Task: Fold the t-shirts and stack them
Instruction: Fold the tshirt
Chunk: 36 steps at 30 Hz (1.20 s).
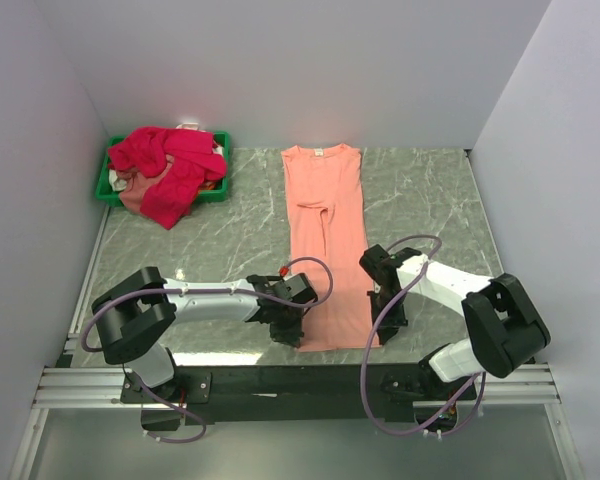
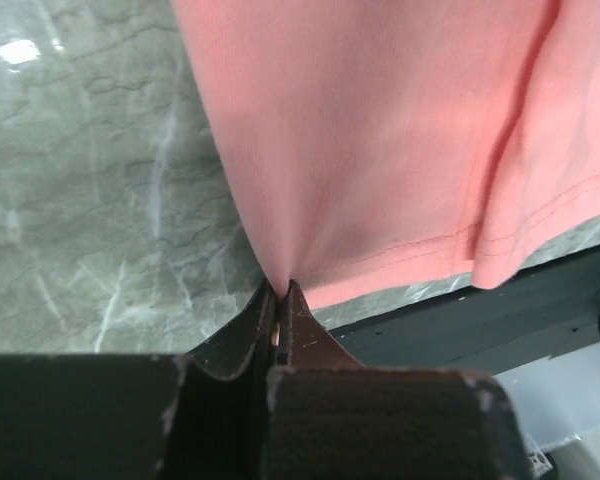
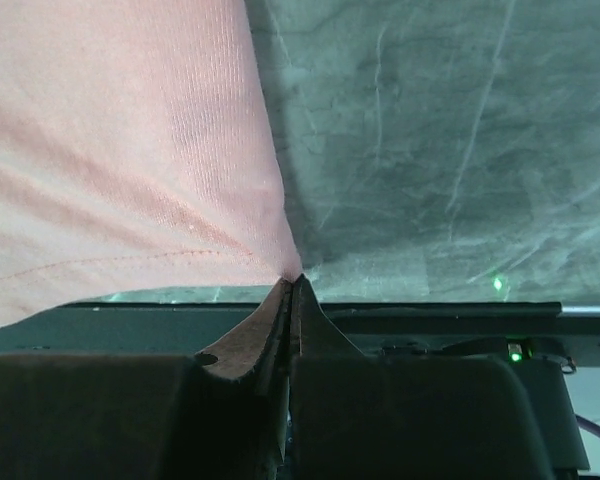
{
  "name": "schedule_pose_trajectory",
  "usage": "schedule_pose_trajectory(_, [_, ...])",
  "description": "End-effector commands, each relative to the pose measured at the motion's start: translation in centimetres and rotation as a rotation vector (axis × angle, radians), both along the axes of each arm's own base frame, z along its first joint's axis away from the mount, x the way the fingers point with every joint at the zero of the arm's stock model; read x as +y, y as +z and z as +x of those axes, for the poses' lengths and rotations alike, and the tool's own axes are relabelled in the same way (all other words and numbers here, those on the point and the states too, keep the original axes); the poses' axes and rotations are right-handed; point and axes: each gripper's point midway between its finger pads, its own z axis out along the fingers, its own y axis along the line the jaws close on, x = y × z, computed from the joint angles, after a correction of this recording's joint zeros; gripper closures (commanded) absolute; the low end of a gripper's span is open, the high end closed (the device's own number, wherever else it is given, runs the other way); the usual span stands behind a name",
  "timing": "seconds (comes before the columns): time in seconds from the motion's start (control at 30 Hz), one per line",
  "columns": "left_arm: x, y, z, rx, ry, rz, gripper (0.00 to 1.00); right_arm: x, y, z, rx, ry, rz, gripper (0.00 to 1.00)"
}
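Two corners of the salmon t-shirt's (image 1: 325,230) near hem are pinched, one by each arm. The left pincer (image 2: 280,292) is clamped tight on the hem's left corner, and the cloth draws to a point between its dark fingertips. The right pincer (image 3: 295,282) is clamped the same way on the right corner. The shirt lies lengthwise as a long, narrow strip on the marbled tabletop (image 1: 230,230), collar at the far end and stitched hem at the near edge by the black rail. Well apart, at the far left corner, the crimson t-shirts (image 1: 170,165) sit heaped in a green bin (image 1: 105,188), one spilling over its front rim onto the tabletop.
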Motion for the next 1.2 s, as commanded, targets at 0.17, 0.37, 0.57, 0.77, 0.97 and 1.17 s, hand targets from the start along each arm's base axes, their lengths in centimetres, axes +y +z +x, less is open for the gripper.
schedule_pose_trajectory(0.17, [0.7, 3.1, 2.7, -0.132, 0.035, 0.078, 1.0, 1.6, 4.1, 2.9, -0.106, -0.029, 0.036, 1.0])
schedule_pose_trajectory(0.37, [0.4, 5.1, 5.4, -0.193, 0.115, 0.02, 1.0, 2.5, 5.8, 5.2, -0.176, -0.059, 0.044, 1.0])
schedule_pose_trajectory(0.57, [0.0, 6.5, 7.7, -0.232, 0.139, -0.042, 1.0, 3.3, 6.8, 7.0, -0.232, -0.099, 0.054, 1.0])
schedule_pose_trajectory(0.77, [0.4, 7.0, 10.0, -0.246, 0.152, -0.069, 1.0, 4.1, 7.4, 9.4, -0.27, -0.113, 0.045, 1.0])
schedule_pose_trajectory(0.97, [0.8, 7.4, 13.1, -0.259, 0.163, -0.109, 1.0, 5.0, 7.4, 12.4, -0.281, -0.104, 0.017, 1.0])
schedule_pose_trajectory(1.17, [0.7, 7.0, 16.7, -0.273, 0.14, -0.11, 1.0, 4.9, 7.9, 15.4, -0.298, -0.101, -0.021, 1.0])
